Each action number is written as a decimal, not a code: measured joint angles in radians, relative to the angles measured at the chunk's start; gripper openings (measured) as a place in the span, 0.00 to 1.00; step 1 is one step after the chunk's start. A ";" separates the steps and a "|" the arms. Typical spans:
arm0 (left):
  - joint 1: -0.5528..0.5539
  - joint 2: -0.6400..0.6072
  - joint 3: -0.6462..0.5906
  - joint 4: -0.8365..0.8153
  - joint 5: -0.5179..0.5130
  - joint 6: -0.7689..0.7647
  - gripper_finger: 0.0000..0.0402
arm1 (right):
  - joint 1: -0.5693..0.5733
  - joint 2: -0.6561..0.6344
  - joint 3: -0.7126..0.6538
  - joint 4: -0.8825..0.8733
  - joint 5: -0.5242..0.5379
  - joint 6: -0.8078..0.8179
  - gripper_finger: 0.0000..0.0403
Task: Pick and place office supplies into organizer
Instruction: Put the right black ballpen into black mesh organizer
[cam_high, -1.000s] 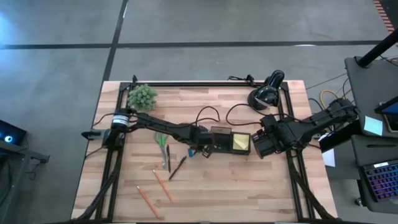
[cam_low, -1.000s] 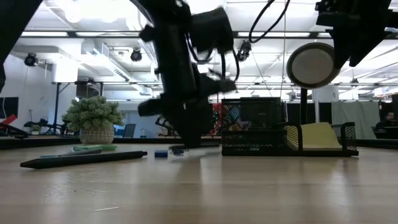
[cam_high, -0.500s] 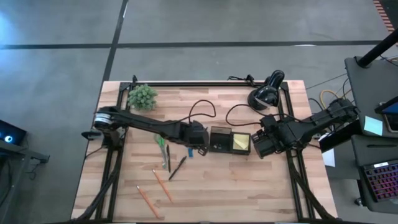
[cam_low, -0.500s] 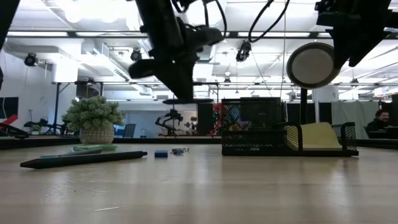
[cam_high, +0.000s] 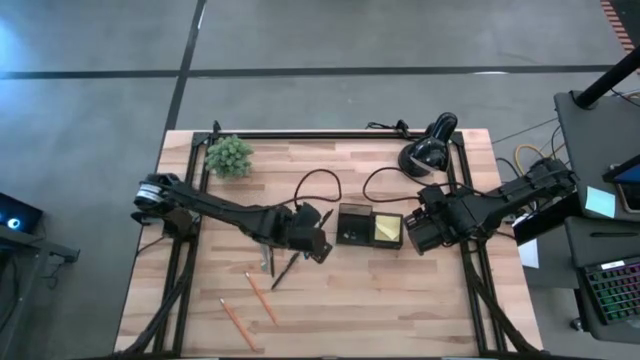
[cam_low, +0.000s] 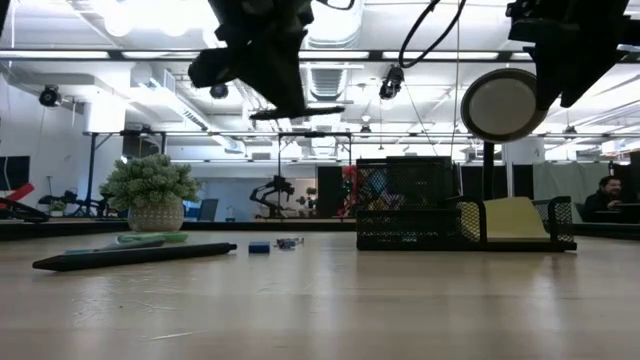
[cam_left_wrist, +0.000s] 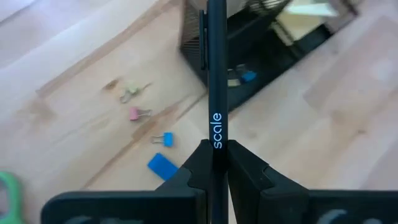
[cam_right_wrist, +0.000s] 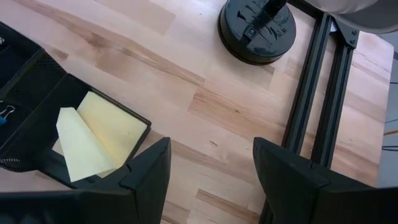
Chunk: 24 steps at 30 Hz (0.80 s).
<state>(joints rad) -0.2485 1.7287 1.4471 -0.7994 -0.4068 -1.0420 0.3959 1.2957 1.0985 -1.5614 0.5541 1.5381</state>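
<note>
Left pincer (cam_left_wrist: 214, 163) grips a dark pen (cam_left_wrist: 215, 74), its length aimed toward the organizer (cam_left_wrist: 249, 56); right pincer (cam_right_wrist: 208, 168) gapes wide beside it.

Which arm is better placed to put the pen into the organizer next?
Left: its fingers already grip the black pen beside the organizer; the right gripper is open and empty.

Grey concrete floor (cam_high: 330, 40); bright ceiling lights (cam_low: 130, 15); wooden table (cam_high: 380, 310)
</note>
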 joint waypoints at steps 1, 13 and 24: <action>-0.005 -0.005 0.000 0.002 -0.008 0.000 0.03 | 0.000 0.000 0.000 0.000 0.000 0.003 0.54; -0.044 -0.011 0.000 0.052 -0.081 0.011 0.03 | 0.000 0.000 0.001 0.004 -0.003 0.032 0.54; -0.048 -0.011 0.000 0.148 -0.124 0.115 0.03 | 0.000 0.000 0.001 0.010 -0.008 0.033 0.54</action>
<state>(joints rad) -0.2962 1.7180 1.4471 -0.6515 -0.5304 -0.9274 0.3962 1.2955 1.0992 -1.5510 0.5465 1.5707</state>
